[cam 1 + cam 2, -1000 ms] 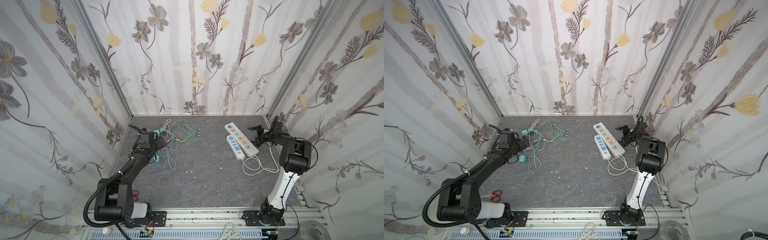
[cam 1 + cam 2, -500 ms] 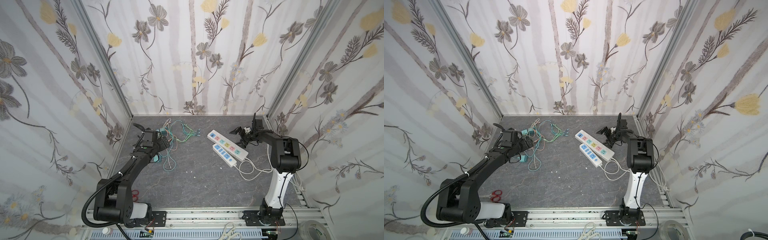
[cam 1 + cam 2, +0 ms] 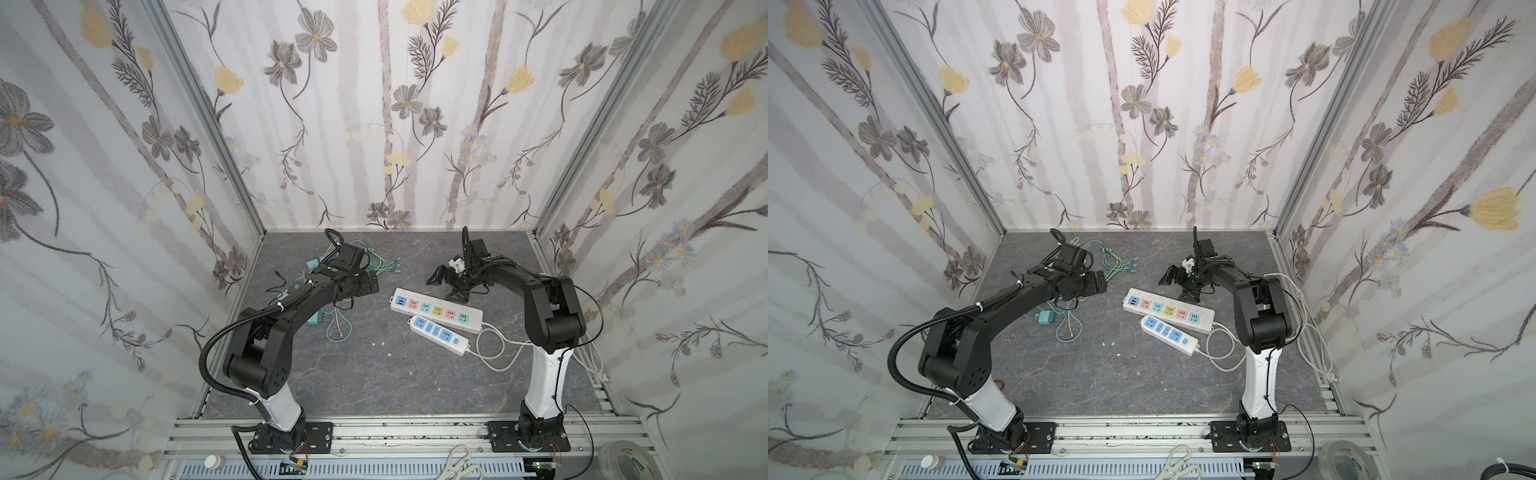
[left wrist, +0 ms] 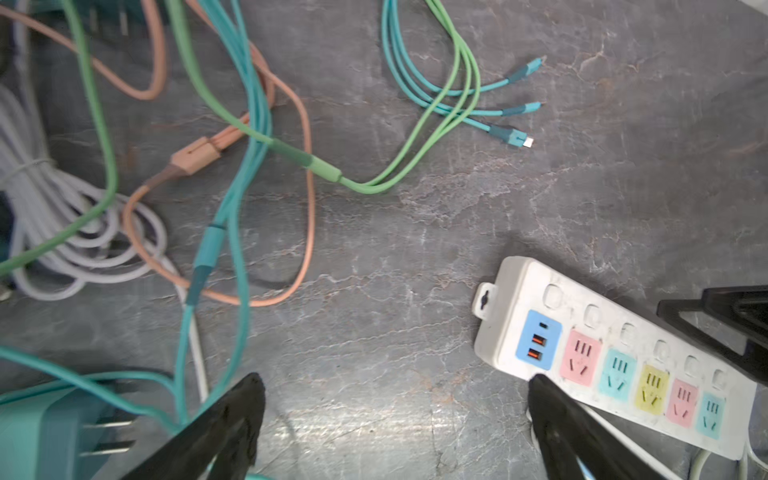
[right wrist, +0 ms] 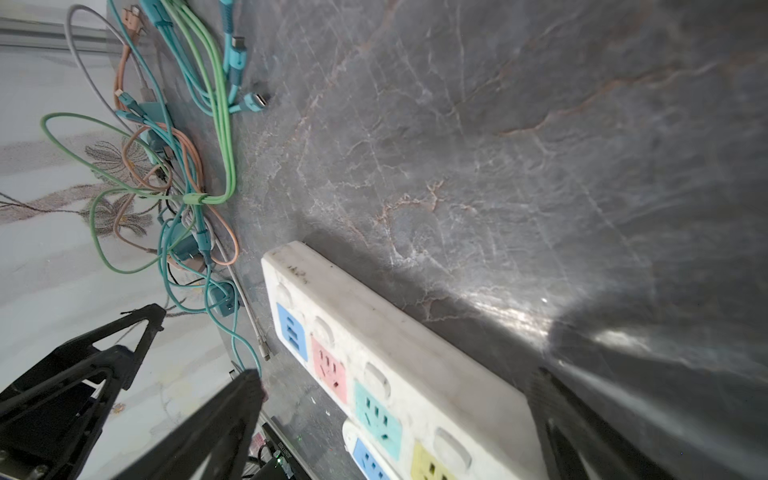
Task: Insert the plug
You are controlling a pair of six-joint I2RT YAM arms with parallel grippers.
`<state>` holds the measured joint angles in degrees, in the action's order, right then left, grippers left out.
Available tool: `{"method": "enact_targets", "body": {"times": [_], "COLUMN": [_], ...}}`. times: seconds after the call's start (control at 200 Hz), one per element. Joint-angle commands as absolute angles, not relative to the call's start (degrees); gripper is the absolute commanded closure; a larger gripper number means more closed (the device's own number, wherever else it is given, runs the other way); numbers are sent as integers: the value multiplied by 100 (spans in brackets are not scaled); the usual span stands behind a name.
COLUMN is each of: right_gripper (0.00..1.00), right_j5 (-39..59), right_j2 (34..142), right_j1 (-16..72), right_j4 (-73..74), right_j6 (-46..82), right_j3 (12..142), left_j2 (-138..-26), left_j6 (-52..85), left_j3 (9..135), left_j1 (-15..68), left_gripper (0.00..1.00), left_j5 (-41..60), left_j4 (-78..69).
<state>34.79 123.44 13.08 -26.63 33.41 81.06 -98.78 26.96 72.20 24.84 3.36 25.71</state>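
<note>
The power strip (image 3: 436,309) has slid from the right wall to mid-table, ready for plugging, and the right gripper (image 3: 445,286) and left gripper (image 4: 395,380) both gape empty (the teal plug (image 4: 41,428) lies ungrasped among the cables (image 4: 324,170), beside the left gripper).

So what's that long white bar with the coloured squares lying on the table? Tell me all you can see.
It is a power strip, white plastic and scuffed, lying flat and face up on the grey table. One end has a small hanging tab and a blue panel with USB ports; then come pink, teal, yellow, pink and teal sockets, each with a white button beside it. Nothing is plugged in. A smaller strip lies close alongside.
</note>
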Motion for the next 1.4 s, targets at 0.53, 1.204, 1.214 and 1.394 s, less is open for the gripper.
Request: {"method": "enact_targets", "body": {"times": [0.53,1.204,1.214,1.394], "right_gripper": [1,1,1,1], "right_j5": [1162,1759,1798,2056], "right_j2": [8290,9321,9368,9923], "right_j1": [897,864,866,935], "right_j4": [-1357,-375,-340,-319], "right_j6": [4478,4263,4250,3991], "right_j3": [4120,4046,4057,4548], "left_j2": [-10496,-11496,-11496,-11503], "left_j6": [3248,3486,3482,3474], "left_j3": [7505,7941,7942,7937], "left_j1": [2898,3278,3278,3290], "left_gripper": [0,0,0,0], "left_j5": [1192,2126,2127,2152], "left_j4": [1915,1574,1571,1604]}}
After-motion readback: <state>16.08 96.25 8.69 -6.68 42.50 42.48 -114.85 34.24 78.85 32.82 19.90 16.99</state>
